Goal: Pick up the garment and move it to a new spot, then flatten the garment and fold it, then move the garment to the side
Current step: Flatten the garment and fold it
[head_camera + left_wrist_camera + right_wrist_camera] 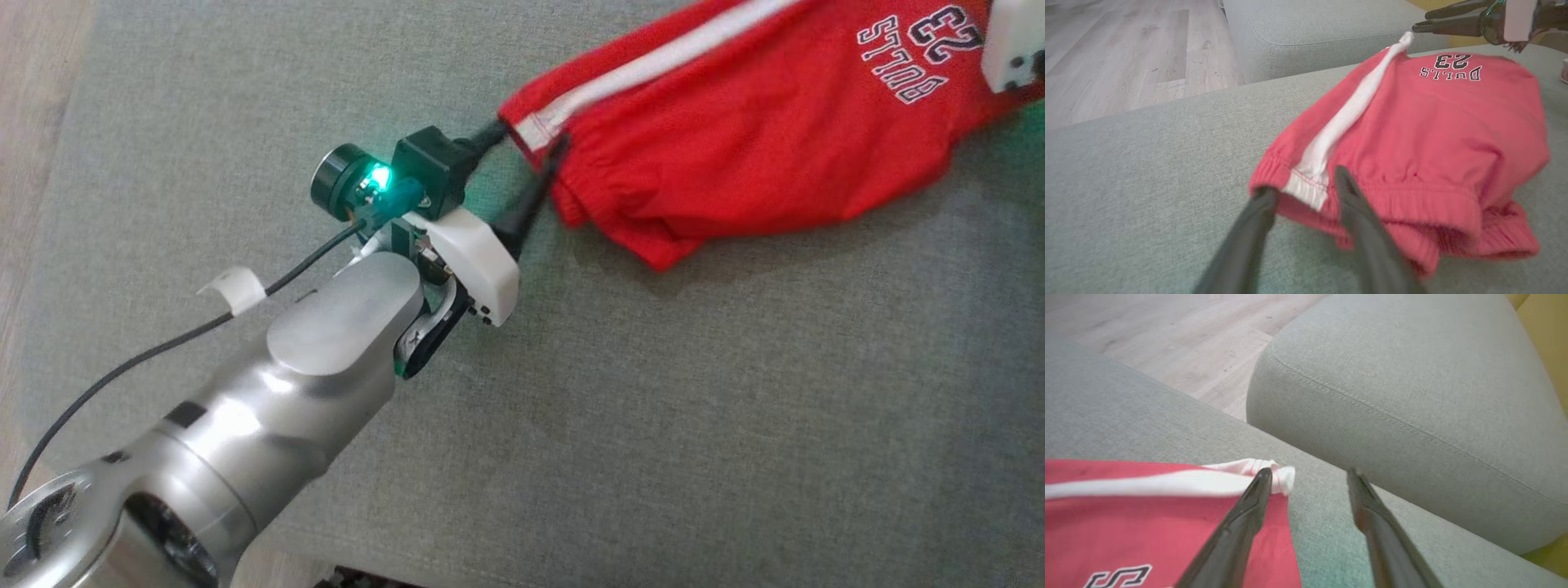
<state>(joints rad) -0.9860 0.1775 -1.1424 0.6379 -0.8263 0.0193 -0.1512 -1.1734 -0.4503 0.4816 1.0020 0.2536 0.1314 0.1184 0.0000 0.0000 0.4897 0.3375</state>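
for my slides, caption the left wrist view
Open left gripper at the waistband of red shorts on a grey cushion

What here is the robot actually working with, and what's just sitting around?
Part of the job: red fabric shorts with a white side stripe; open left gripper; open right gripper; grey upholstered seat beneath them.
Just around: neighbouring grey stitched cushion; pale wooden floor.

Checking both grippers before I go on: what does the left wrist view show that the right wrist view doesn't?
Left wrist: the waistband between the fingers of the open left gripper, the whole number print, the right gripper beyond the shorts. Right wrist: that gripper open, one finger at the stripe's end, the other over bare cushion. Both: red shorts, white stripe, grey cushion, wood floor.
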